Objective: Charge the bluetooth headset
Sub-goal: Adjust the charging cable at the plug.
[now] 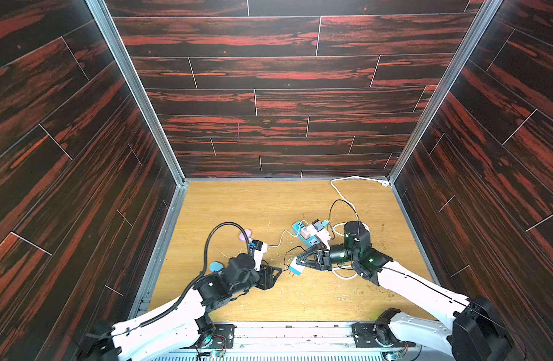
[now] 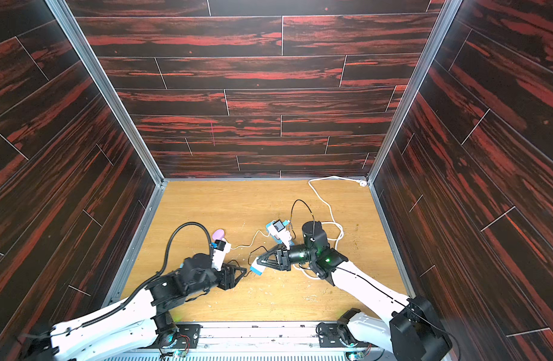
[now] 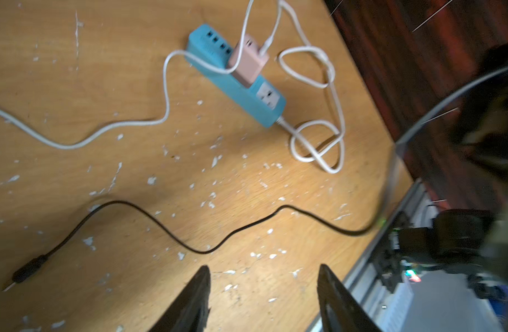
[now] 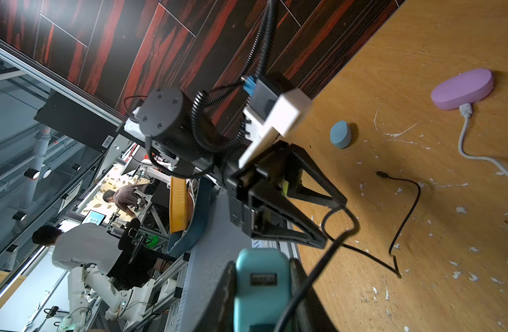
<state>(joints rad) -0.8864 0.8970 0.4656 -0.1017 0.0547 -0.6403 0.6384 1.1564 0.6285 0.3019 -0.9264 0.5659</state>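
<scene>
Teal charger plug (image 4: pixel 261 287) is clamped tight in the right gripper (image 1: pixel 297 265), USB port in view. Over to the left gripper (image 3: pixel 264 270): its 2 fingers (image 3: pixel 195 301) stand apart, nothing between them. Black cable (image 3: pixel 202 253) snakes across the wooden table (image 3: pixel 74 86) just past those fingers, small plug tip lying free. Blue oval pod (image 4: pixel 341 134) sits beside the left arm, near a purple puck (image 4: pixel 462 89) on a white lead. Blue power strip (image 3: pixel 241 86) lies beyond, pink adapter (image 3: pixel 248 63) plugged in.

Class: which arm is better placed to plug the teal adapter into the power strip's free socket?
Right: right fingers grip the teal adapter near the power strip; left fingers stand open, empty.
</scene>
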